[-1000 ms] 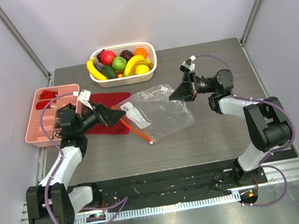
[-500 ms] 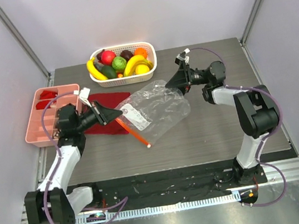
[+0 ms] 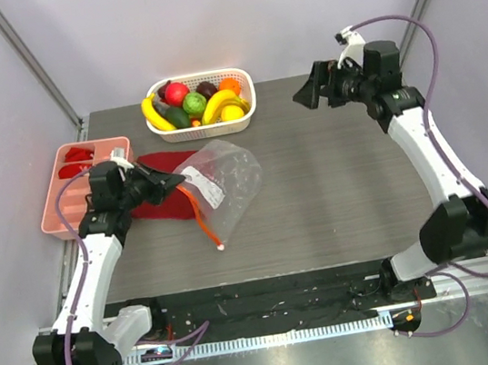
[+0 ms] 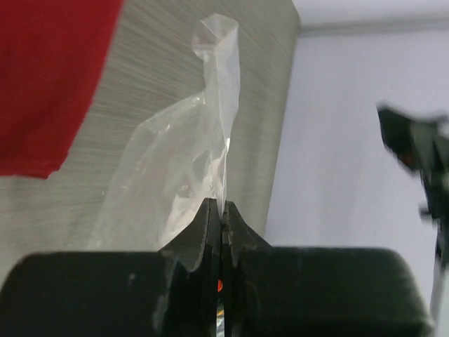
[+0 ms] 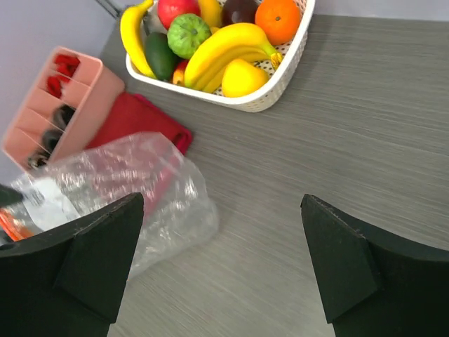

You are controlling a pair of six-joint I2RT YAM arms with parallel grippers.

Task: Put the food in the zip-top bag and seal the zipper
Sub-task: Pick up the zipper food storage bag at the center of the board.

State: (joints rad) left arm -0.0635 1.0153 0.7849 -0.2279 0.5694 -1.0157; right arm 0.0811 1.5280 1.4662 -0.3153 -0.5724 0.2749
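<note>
The clear zip-top bag [image 3: 226, 176] is held up over the table, part of it over a red cloth. My left gripper [image 3: 178, 182] is shut on its left edge, by the orange zipper [image 3: 201, 215] with its white tip. In the left wrist view the jaws [image 4: 222, 208] pinch the bag's thin plastic [image 4: 179, 161]. The food [image 3: 198, 103], bananas, a red apple and a green piece among it, sits in the white basket at the back. High over the back right, my right gripper [image 3: 306, 93] stands open and empty. Its wrist view [image 5: 221, 260] looks down on the bag [image 5: 140, 182] and the food [image 5: 217, 53].
The white slotted basket [image 3: 248, 108] stands at the back centre. A pink compartment tray [image 3: 61, 202] sits at the left edge. The folded red cloth [image 3: 157, 205] lies under the bag's left part. Grey walls close in the table on three sides.
My right gripper let go of the bag, opened wide and swung up to the back right. My left gripper shut on the bag's edge and dragged it to the left.
</note>
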